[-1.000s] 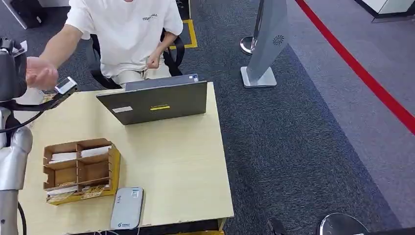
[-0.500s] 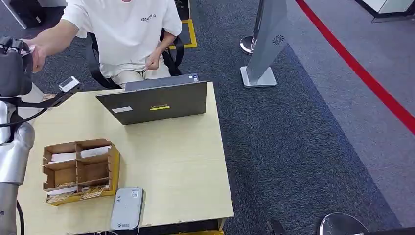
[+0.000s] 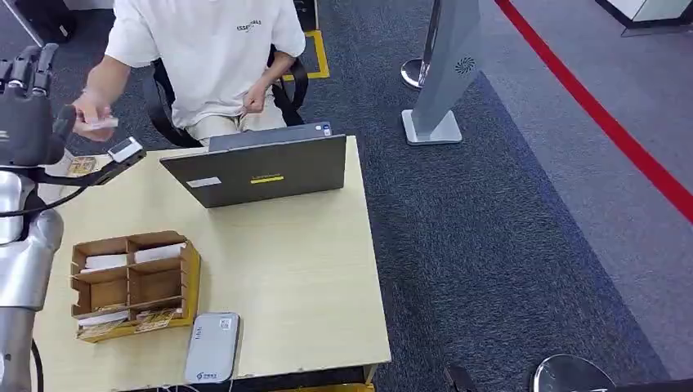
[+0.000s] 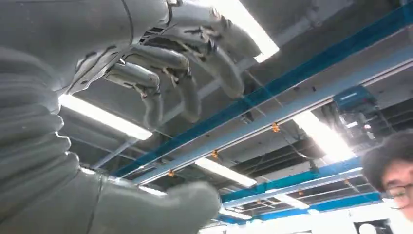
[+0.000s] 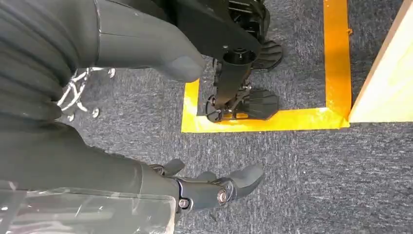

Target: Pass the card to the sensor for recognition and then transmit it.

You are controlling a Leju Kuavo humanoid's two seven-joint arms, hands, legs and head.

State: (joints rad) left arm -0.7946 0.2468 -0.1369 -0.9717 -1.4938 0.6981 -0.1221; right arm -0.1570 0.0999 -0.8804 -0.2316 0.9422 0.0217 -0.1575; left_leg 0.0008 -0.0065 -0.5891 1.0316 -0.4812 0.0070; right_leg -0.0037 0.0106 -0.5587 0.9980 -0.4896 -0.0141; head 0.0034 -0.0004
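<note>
Card (image 3: 101,123) now sitting pinched in a person's hand (image 3: 91,112), just beside the raised left robot hand (image 3: 27,104) at the far left corner of the desk (image 3: 302,269). Left robot hand holding nothing, fingers (image 4: 160,61) spread and pointing upward, with ceiling lights behind them in the left wrist view. Right robot hand (image 5: 195,187) hanging low over grey carpet beside a yellow floor marking (image 5: 336,58), fingers loosely curled and apart, grasping nothing.

Out from the left robot hand: a small grey device on a black arm (image 3: 122,151) reaching over the desk's far left edge. Closer in, a cardboard organizer (image 3: 135,282) lying near the desk's left side, split into compartments; pale cards resting in the two far compartments, the middle ones looking bare, more cards and yellowish printed slips in the near row. Just in front of the organizer, a flat grey card reader (image 3: 212,347) lying at the near edge of the desk.

At the far edge, an open grey laptop (image 3: 257,167) standing with its lid back toward the camera, between the desk surface and the seated person in a white shirt (image 3: 208,57). Off to the right, a grey stand (image 3: 445,73) on the carpet, and a red barrier belt (image 3: 605,122) running diagonally past it.
</note>
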